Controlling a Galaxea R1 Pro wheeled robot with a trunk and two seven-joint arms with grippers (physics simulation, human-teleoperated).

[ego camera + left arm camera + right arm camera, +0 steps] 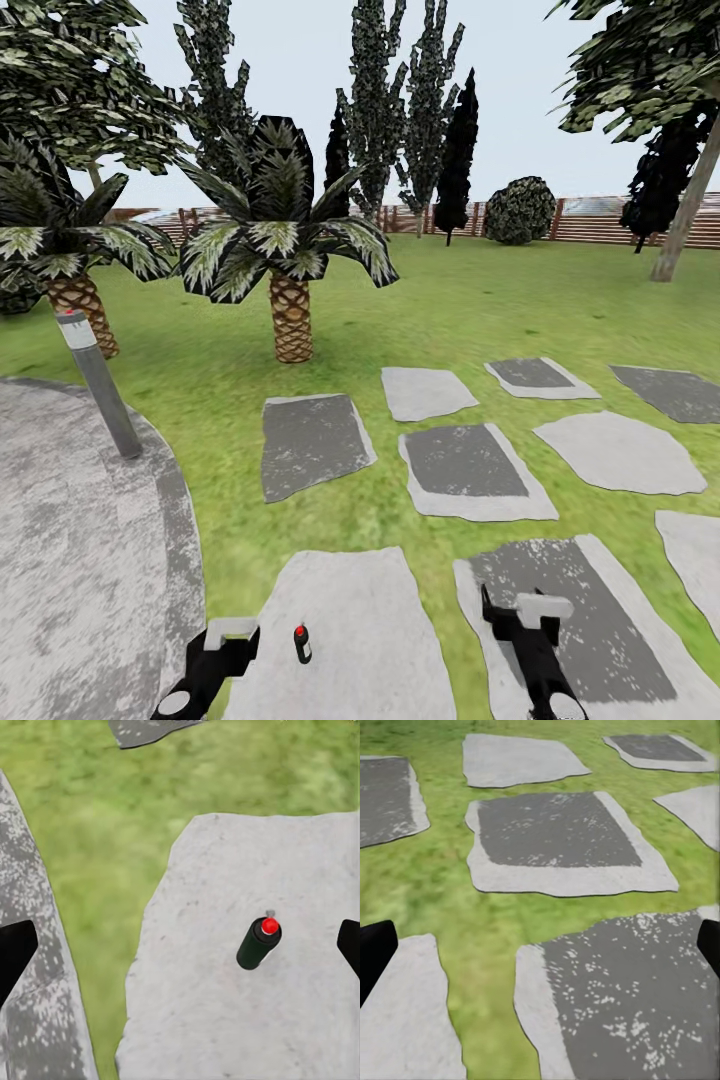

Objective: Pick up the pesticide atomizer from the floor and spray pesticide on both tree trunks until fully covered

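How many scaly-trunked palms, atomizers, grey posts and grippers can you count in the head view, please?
Palms: 2
Atomizer: 1
Grey post: 1
Grippers: 2, left gripper and right gripper
Total: 6

Head: high, facing forward-down across lawn (500, 300) toward fence (600, 225).
Left wrist: close above pale slab (247, 967), shared with head.
Right wrist: low over stepping stones (555, 840).

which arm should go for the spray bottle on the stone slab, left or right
Left. The atomizer stands upright on the pale slab just beside the left claw, and it sits between that claw's open fingers in the left wrist view. The right claw hangs over the neighbouring darker slab.
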